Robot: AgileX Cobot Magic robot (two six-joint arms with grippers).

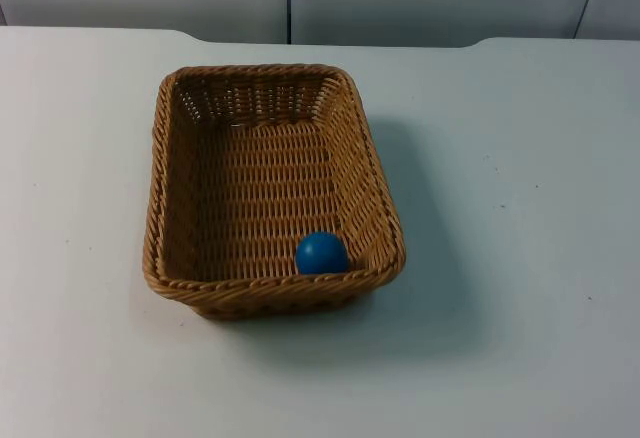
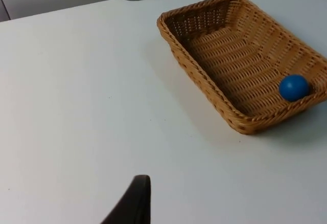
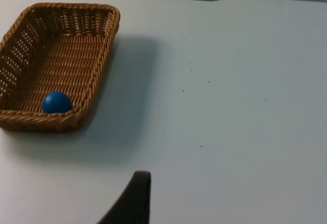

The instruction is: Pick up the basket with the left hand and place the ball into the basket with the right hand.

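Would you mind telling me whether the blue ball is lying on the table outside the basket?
No, the blue ball lies inside the wicker basket, against its near wall by a corner.

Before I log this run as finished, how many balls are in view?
1. The blue ball lies inside the basket, against its near wall toward the right corner. The basket stands on the table; nothing could hide a second ball.

Left gripper [image 2: 134, 203] raised off the desk [image 2: 76, 106], one black fingertip visible, nothing against it, right gripper [image 3: 134, 201] likewise raised off the desk, one black fingertip visible, nothing against it, both arms waiting
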